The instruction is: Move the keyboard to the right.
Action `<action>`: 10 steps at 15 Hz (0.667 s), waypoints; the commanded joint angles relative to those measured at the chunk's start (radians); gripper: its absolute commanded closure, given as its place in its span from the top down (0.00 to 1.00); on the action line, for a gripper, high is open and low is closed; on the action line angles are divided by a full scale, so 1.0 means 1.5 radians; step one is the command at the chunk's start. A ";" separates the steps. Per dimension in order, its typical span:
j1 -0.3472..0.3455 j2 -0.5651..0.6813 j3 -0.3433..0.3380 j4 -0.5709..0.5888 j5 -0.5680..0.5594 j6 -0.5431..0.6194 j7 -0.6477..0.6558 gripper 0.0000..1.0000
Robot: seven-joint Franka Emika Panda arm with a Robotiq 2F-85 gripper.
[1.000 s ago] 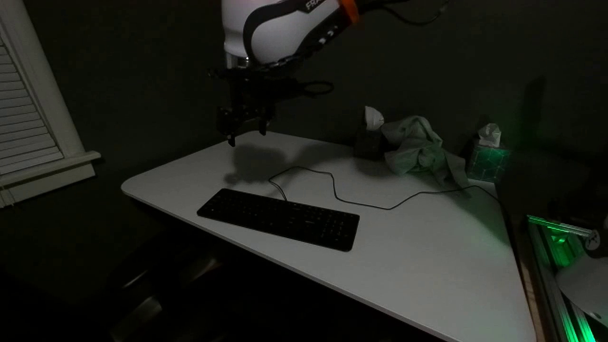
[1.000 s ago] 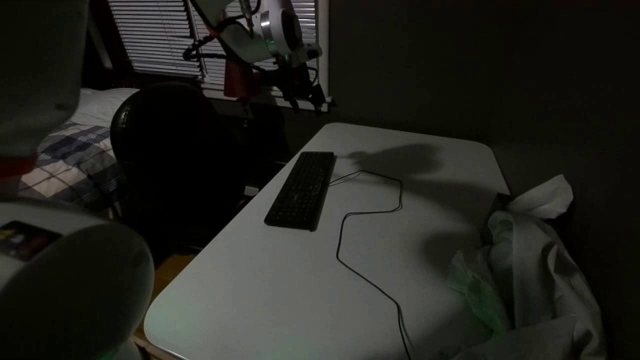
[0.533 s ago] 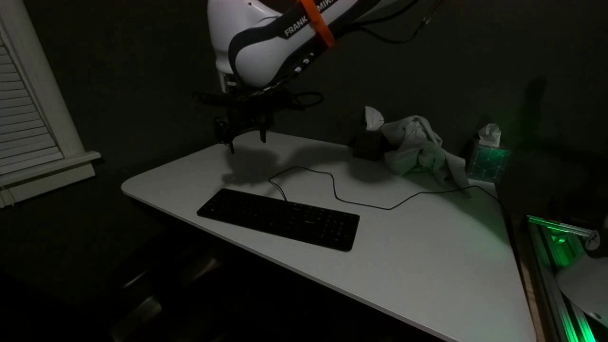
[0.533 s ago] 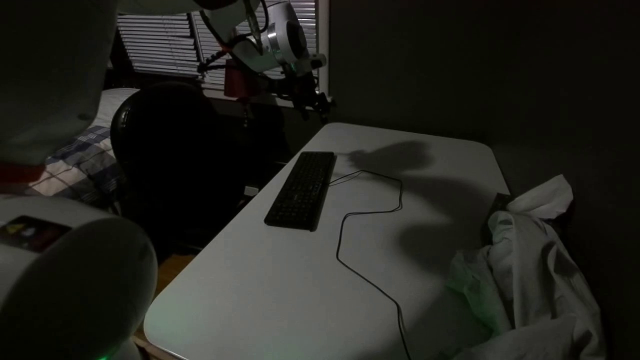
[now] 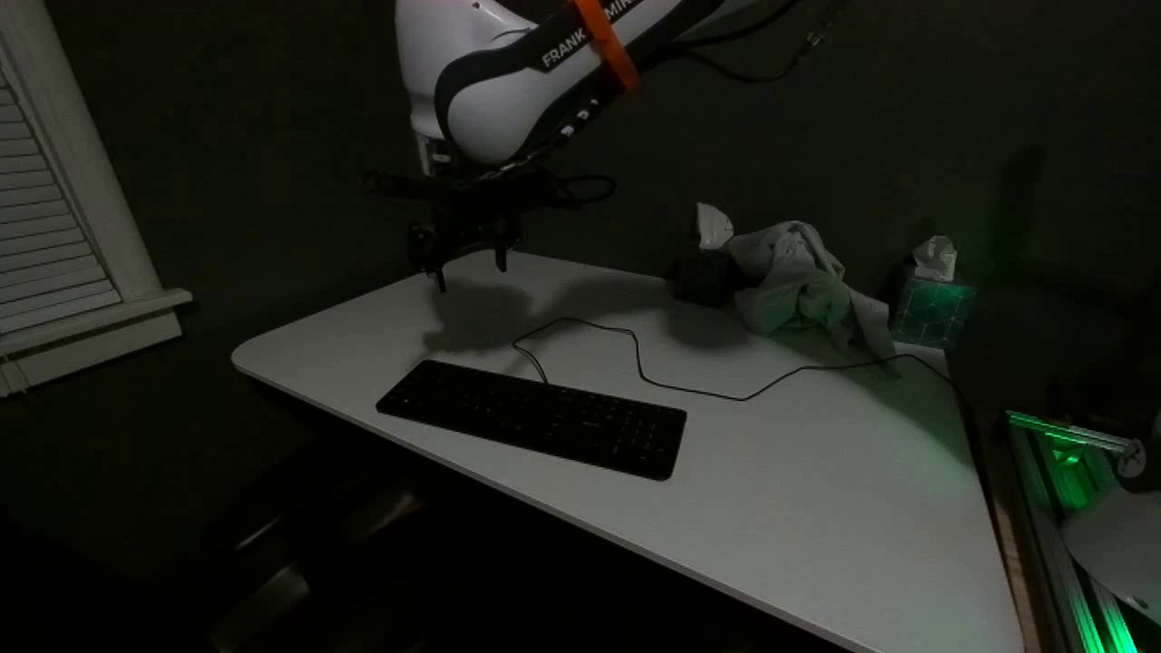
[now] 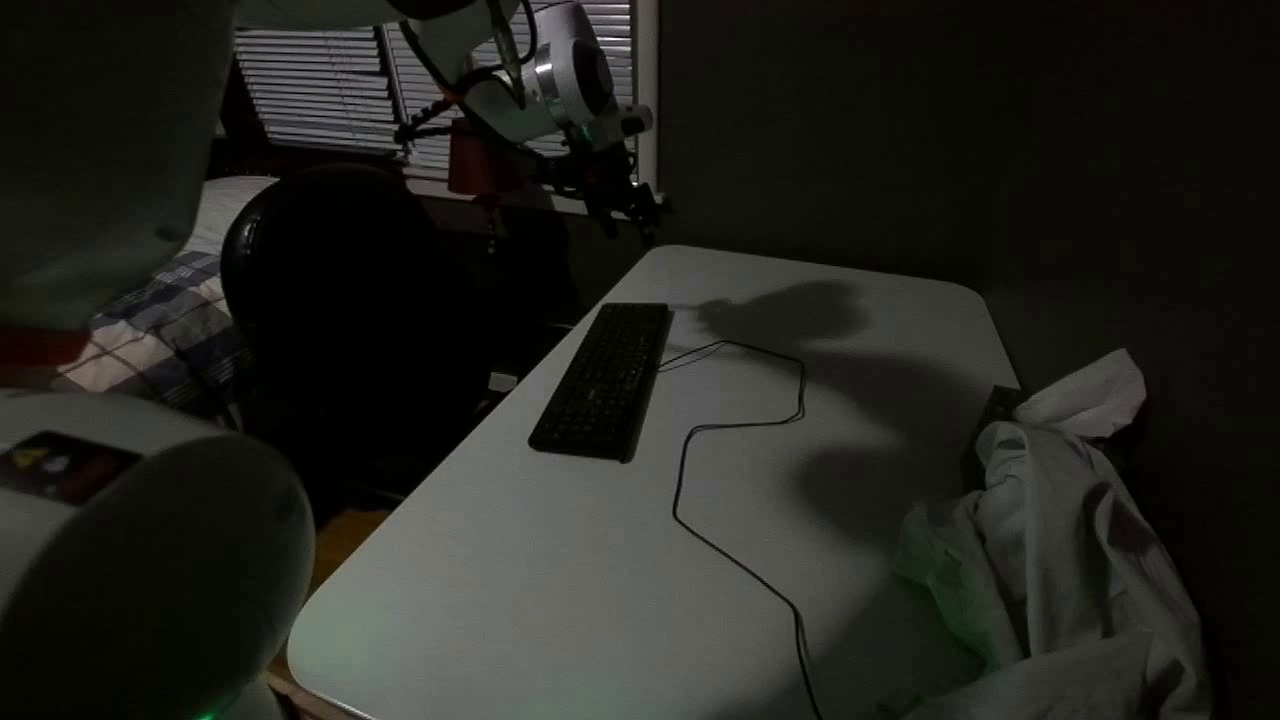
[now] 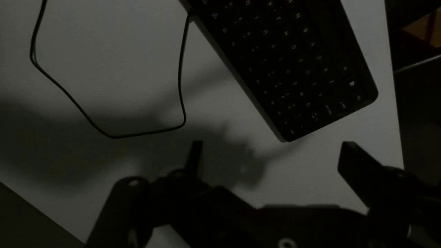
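The black keyboard lies flat along the table's long edge. It also shows in an exterior view and, in part, in the wrist view. Its thin dark cable leaves its long side and winds over the table. My gripper is open and empty, in the air above the table, beyond one end of the keyboard. It shows small and dark in an exterior view. In the wrist view the spread fingers stand apart, with a keyboard corner just above the gap. Nothing touches the keyboard.
A dark tissue box, a crumpled pale cloth and a green-lit tissue box stand along the table's wall side. A dark chair is beside the table. The room is dim.
In the first half second the arm moved down and left in an exterior view, lowering my gripper slightly. Since then it is almost still. The keyboard and cable have not moved.
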 commanded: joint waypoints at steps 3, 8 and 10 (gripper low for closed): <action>0.003 0.079 0.010 0.070 0.031 0.018 0.025 1.00; -0.008 0.184 0.009 0.160 0.051 0.071 0.004 1.00; -0.005 0.232 -0.006 0.201 0.046 0.125 0.011 1.00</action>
